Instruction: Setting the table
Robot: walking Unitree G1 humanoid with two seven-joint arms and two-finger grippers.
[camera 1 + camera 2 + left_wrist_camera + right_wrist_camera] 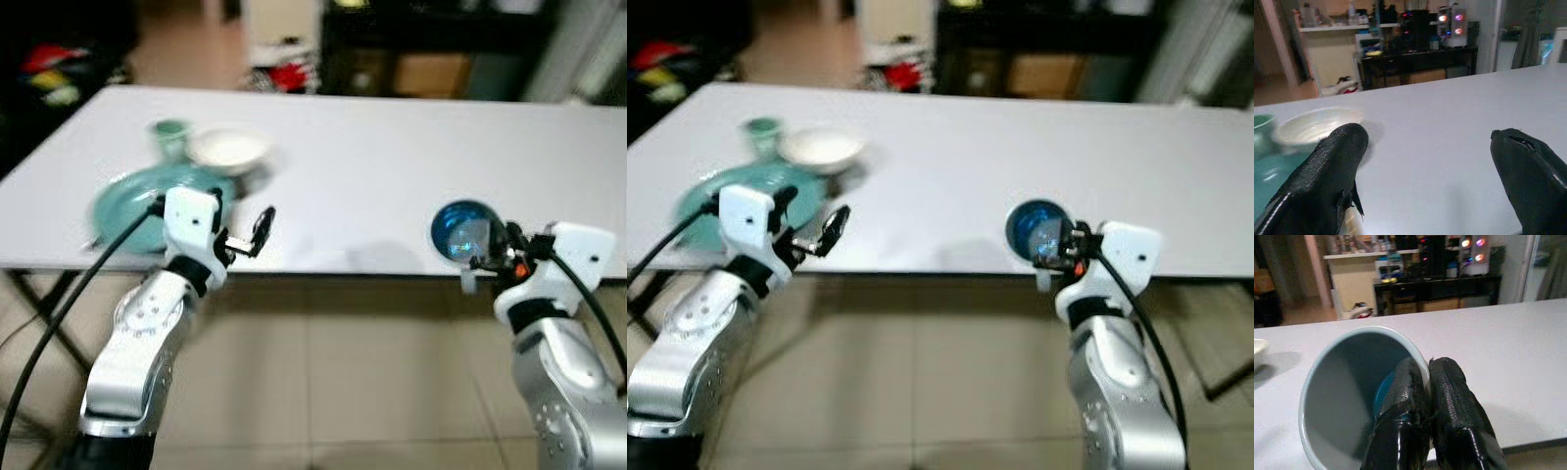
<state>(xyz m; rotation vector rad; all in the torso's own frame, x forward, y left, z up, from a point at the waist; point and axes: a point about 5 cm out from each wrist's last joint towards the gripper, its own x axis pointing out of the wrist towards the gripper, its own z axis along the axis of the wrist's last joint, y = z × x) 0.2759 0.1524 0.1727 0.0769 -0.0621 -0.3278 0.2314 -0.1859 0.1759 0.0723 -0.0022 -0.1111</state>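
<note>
The blue cup is held in the air above the near edge of the white surface, on the robot's right, tipped so its mouth faces the head camera. The right hand is clamped on its rim: in the right wrist view one finger lies inside the cup and the other outside, pressed close together over the wall.

On the left side of the surface a teal plate lies near the front edge. Just behind it stand a white bowl and a small green cup, side by side. All three are well apart from the blue cup.

The left hand hovers at the front edge beside the plate, its fingers spread wide with nothing between them. The left wrist view looks across the surface, with the bowl just beyond

A tiled floor lies below the surface, and dark furniture stands behind it
</note>
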